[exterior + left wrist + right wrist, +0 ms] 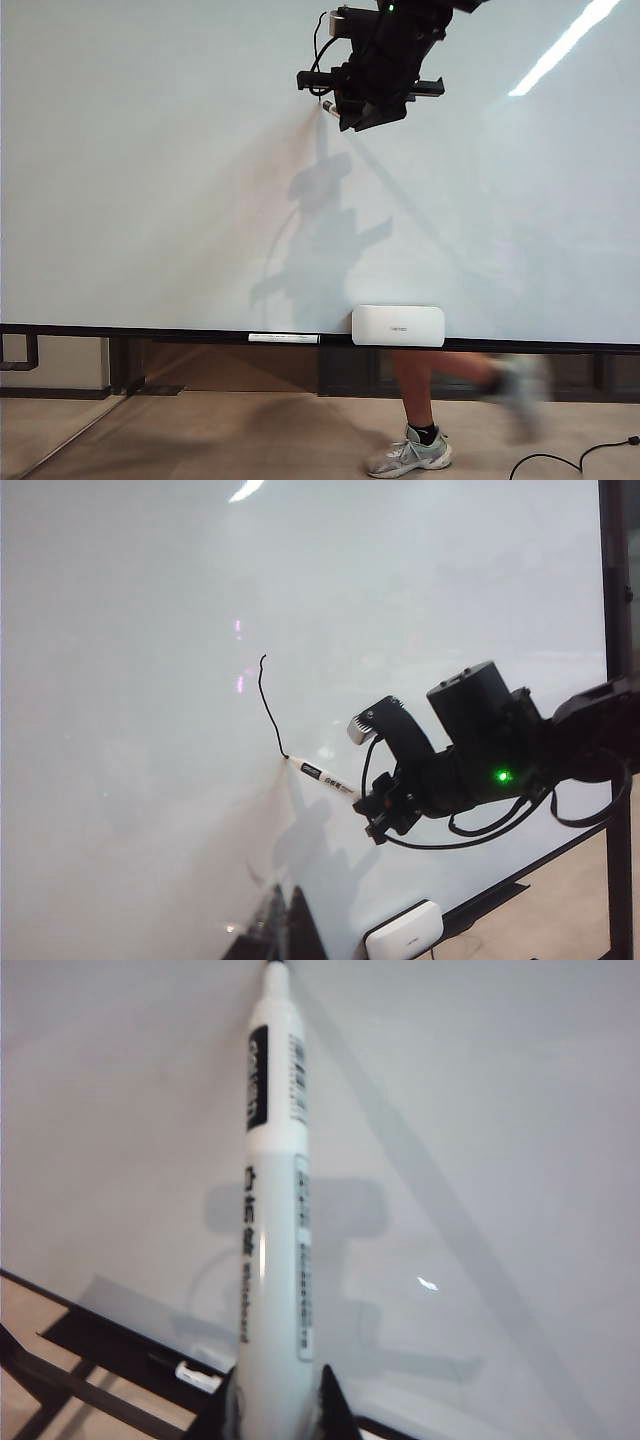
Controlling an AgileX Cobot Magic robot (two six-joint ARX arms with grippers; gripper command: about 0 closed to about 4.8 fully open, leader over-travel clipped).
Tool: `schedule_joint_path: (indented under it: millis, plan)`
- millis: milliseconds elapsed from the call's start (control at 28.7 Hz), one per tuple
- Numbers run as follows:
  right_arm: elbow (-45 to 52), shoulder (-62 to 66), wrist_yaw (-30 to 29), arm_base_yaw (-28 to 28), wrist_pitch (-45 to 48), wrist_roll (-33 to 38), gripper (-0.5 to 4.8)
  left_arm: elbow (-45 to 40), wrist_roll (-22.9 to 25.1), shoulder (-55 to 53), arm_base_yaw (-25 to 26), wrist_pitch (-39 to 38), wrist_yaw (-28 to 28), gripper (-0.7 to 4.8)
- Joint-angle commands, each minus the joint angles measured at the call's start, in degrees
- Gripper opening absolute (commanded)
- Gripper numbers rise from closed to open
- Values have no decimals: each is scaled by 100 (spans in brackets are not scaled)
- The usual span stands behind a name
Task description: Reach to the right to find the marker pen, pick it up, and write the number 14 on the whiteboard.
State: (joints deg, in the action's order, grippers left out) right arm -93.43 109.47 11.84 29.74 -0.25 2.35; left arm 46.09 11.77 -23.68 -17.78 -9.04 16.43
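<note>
A white box [398, 325] and a slim white pen [284, 338] sat on the whiteboard's [150, 150] lower rail, well below the right gripper [338, 108]. That gripper's fingers [333, 1405] clamped narrowly around the marker pen [274, 1190], its tip touching the board at the foot of 1 thin black stroke [268, 705]. The left gripper was out of view.

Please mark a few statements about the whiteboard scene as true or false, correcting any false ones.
1. The right end effector holds the marker pen. True.
2. The pen tip sits at the lower end of a black stroke on the whiteboard. True.
3. The full number 14 is already written. False: only one tall stroke shows.
4. The white box hangs near the board's top edge. False: it rests on the lower rail.
5. A slim white pen lies on the rail beside the box. True.
</note>
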Motion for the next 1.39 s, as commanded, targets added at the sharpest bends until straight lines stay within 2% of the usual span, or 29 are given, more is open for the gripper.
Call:
schedule_joint_path:
  millis: [35, 209, 418, 593, 767, 871, 941, 1185, 1394]
  plan:
    - [20, -339, 118, 140, -188, 20, -1, 35, -376, 7, 0, 42, 144, -6]
    - [20, -846, 291, 372, -306, -201, -1, 35, -323, 20, 0, -129, 400, -6]
    - [17, -1408, 870, 474, -87, -385, -1, 35, -354, 310, 0, -122, 446, -6]
    - [17, -1368, 772, 470, 660, -573, -1, 37, -385, 439, 0, -186, 632, -6]
    - [39, -1211, 612, 330, 855, -586, -2, 33, -363, 435, 0, -260, 632, -6]
    - [396, -1167, 448, 260, 1759, -697, -2, 33, -361, 433, 0, -267, 632, -6]
    - [544, -1154, 448, 236, 1941, -717, -2, 33, -361, 433, 0, -308, 619, -6]
    - [588, -1027, 737, 120, 1982, -809, -2, 33, -341, 428, 0, -476, 531, -6]
    - [378, -1027, 645, 4, 1698, -796, -2, 33, -321, 413, 0, -505, 531, -6]
